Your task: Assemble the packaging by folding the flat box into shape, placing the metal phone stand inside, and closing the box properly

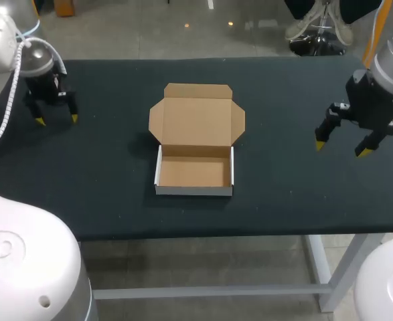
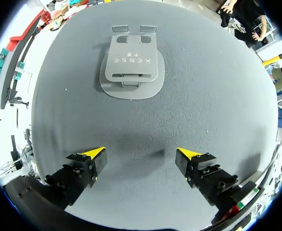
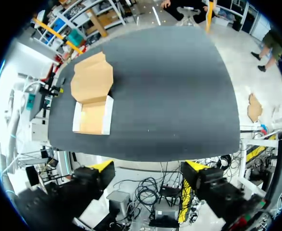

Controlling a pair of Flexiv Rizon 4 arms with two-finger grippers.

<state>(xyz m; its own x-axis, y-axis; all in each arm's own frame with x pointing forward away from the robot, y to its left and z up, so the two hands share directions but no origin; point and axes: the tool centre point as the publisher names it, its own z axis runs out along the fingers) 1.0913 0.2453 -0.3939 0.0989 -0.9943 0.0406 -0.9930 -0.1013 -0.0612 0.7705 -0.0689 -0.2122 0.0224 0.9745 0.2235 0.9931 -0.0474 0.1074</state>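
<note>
A cardboard box (image 1: 194, 190) stands folded in the middle of the table, its tray empty and its lid (image 1: 196, 120) lying open flat behind it. The box (image 3: 92, 111) also shows in the right wrist view, far ahead of that gripper. A grey metal phone stand (image 2: 131, 65) lies flat on the cloth ahead of my left gripper (image 2: 141, 153), which is open and holds nothing. I cannot make out the stand in the head view. My left gripper (image 1: 57, 120) hangs at the table's far left. My right gripper (image 1: 341, 148) (image 3: 149, 166) is open and empty, to the right of the box.
The table is covered with a dark cloth (image 1: 283, 187). Bare cloth lies on both sides of the box. In the right wrist view the table's edge (image 3: 145, 159) runs just ahead of the fingers.
</note>
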